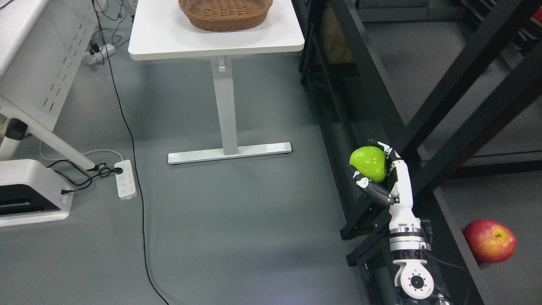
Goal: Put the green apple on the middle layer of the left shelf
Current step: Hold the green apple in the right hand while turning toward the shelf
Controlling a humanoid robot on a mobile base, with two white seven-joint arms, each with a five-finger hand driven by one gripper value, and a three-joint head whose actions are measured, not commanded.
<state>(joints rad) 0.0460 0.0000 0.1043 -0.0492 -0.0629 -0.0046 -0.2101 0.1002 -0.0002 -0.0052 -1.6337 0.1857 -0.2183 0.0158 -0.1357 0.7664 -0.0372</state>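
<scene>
The right robot hand, fingers wrapped round the green apple, could knock it loose against the black shelf frame.

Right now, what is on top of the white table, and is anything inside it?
A woven brown basket sits on the white table. Only its near rim and part of its inside show; the picture's top edge cuts off the rest, so whether it holds anything cannot be seen.
</scene>
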